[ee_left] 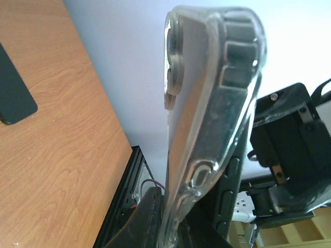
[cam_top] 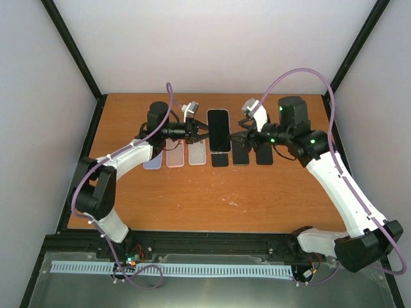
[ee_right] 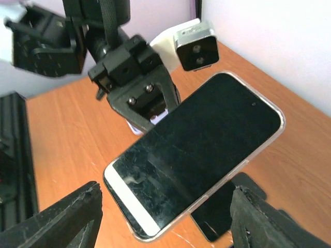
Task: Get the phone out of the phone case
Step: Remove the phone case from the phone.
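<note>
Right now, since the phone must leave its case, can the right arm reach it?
Likely yes: the right gripper stands open at the phone, which the left gripper holds up; nothing lies between.

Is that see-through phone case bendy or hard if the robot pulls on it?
Probably bendy: the clear case looks thin and rubbery at its rounded corners. Likely slippery too, since it is glossy. The phone inside looks stiff and flat, so it should not flex.

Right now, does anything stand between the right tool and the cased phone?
Nothing visible does. The open right tool faces the phone directly, and the left tool holds the case from the opposite side.
</note>
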Controlling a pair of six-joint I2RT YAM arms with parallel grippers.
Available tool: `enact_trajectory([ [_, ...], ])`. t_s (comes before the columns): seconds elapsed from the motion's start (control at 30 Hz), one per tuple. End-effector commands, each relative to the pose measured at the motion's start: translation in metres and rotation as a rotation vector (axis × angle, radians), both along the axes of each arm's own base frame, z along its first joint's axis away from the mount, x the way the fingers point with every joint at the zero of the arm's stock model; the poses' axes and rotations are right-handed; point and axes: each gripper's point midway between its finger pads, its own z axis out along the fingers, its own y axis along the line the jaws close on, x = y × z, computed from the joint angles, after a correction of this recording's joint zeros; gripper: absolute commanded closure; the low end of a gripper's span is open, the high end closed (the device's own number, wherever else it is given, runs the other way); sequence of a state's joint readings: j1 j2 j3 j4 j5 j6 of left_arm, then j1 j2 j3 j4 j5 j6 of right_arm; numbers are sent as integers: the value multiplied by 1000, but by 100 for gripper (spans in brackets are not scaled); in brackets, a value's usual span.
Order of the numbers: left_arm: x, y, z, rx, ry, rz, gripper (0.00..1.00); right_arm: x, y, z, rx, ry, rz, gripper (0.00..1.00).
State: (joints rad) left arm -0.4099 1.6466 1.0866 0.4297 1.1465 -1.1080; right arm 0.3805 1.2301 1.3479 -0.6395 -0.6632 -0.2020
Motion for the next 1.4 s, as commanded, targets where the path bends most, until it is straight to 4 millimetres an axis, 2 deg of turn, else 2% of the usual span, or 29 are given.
enact_trajectory([
  [0.0,5,1,9,-16,38,6,99,9,-9,-26,-202,-150,-69,33],
  [0.23,8,-2,0,-29,117,-17,99,6,0,-48,-350,-254,-52,36],
  [0.57,12,-4,-11,-25,181,-24,99,3,21,-64,-481,-377,-27,38],
  [0.77,11,-4,-12,-26,185,-28,99,2,33,-75,-544,-432,-30,38],
  [0.97,9,-4,-9,-33,184,-37,99,7,36,-87,-619,-477,-47,38],
  [1.17,7,-4,-8,-38,186,-48,99,20,32,-83,-674,-546,-119,39],
  [1.37,10,-4,-15,-27,195,-34,99,4,42,-70,-591,-482,-47,30],
])
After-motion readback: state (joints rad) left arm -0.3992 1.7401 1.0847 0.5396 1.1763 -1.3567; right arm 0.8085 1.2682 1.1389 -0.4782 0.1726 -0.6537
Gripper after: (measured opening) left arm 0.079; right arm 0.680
